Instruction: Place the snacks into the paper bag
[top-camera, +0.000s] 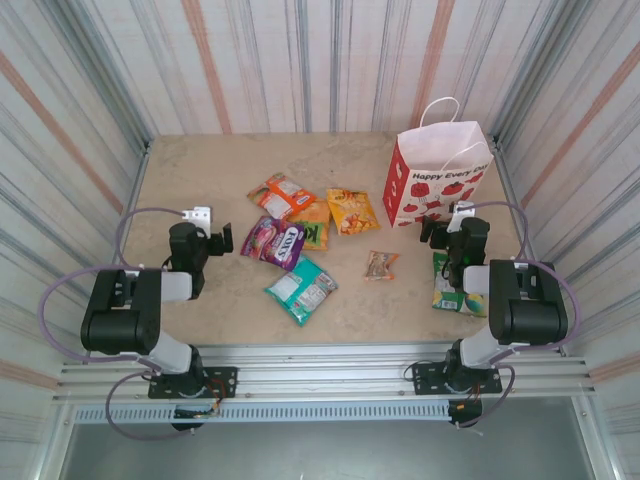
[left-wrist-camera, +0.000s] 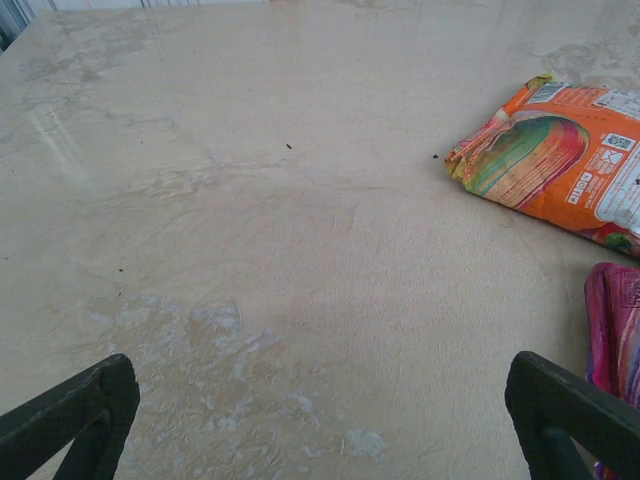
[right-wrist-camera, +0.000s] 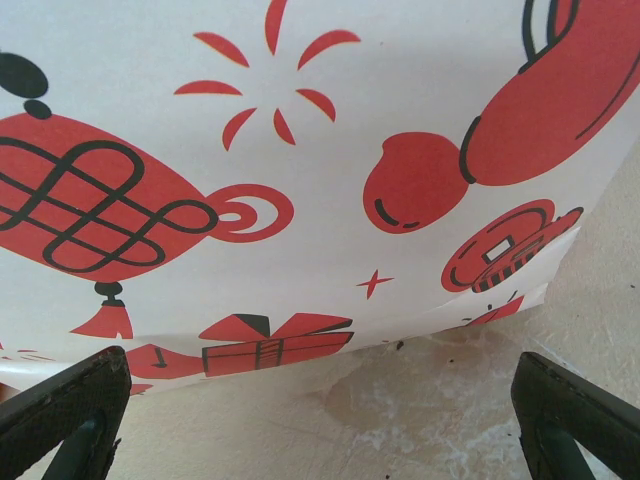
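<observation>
Well, your left claw (top-camera: 224, 240) stands spread wide with nothing between its fingers (left-wrist-camera: 75, 420), low over the bare table (left-wrist-camera: 250, 250). Ahead of it and off to its right the orange packet (left-wrist-camera: 560, 165) lies flat. Closer in, just beside its right finger, you get the edge of the purple packet (left-wrist-camera: 618, 325). The stretch straight ahead of this claw is plain tabletop.

Your right claw (top-camera: 436, 232) is likewise wide open and empty. It sits nosed up close to the front face of the paper bag (top-camera: 440, 172). From its wrist camera the red-printed white paper hangs just ahead, bottom edge on the table, and the fingers (right-wrist-camera: 575, 420) look clear of it.

The top view adds what the wrist cameras miss:
- The bag stands upright, handles up, directly beyond the right claw.
- Between the two claws lie more snacks. The yellow packet (top-camera: 352, 210) is ahead-left of the right claw, and the KRAX packet (top-camera: 316, 230) rests against the orange one.
- The teal packet (top-camera: 301, 288) lies right of the left claw, nearer the bases than the purple one.
- The small brown packet (top-camera: 380, 265) lies alone, left of the right claw and slightly behind it.
- The green packet (top-camera: 445, 285) lies behind the right claw, partly covered by that arm.

You cannot see inside the bag from any camera
</observation>
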